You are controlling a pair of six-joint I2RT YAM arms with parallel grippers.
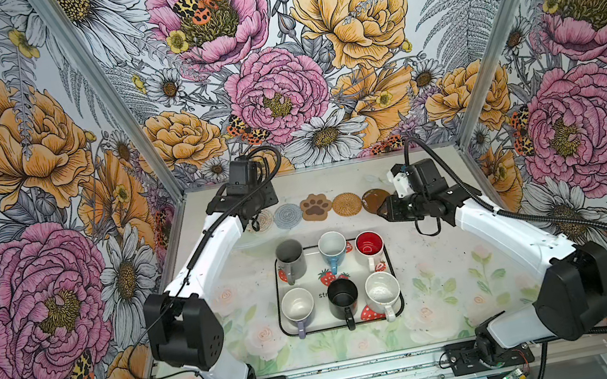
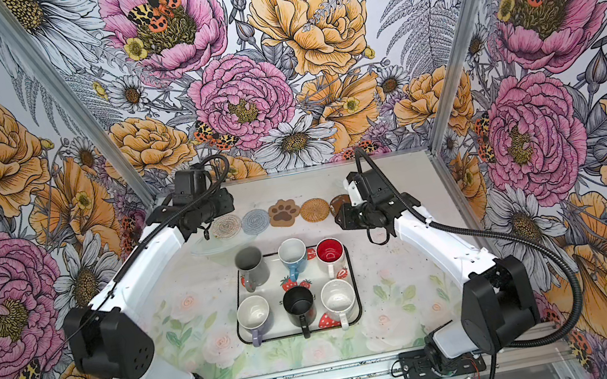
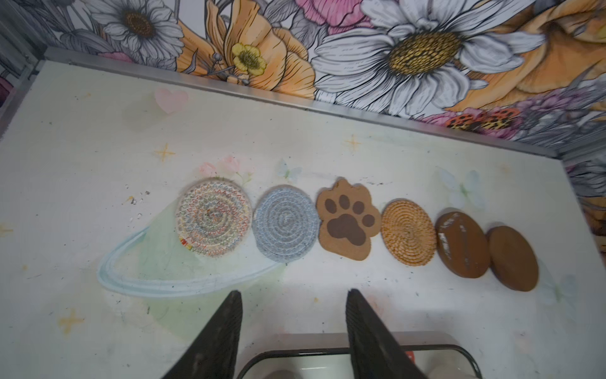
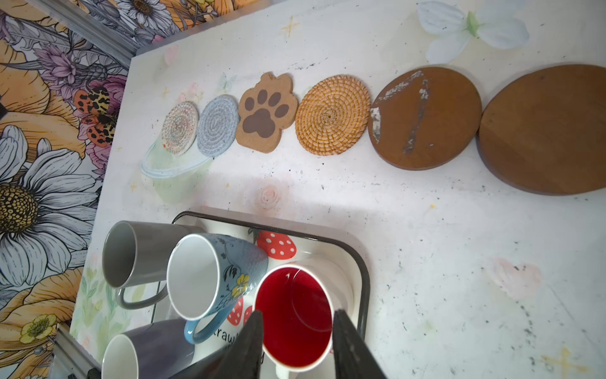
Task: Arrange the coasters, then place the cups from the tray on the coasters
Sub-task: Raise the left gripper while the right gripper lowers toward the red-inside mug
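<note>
Since all six coasters [image 3: 344,223] already lie in a close row at 12 o'clock of the tray [image 1: 314,264], apparently one seat for each of the six cups [image 1: 343,297] waiting on it, left gripper [image 3: 293,292] at 11 o'clock and right gripper [image 4: 298,311] at 1 o'clock both hang spread and empty.

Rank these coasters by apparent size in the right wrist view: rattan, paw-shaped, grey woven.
1. rattan coaster
2. paw-shaped coaster
3. grey woven coaster
Larger-looking ones lie nearer the camera, so true sizes are unsure.
</note>
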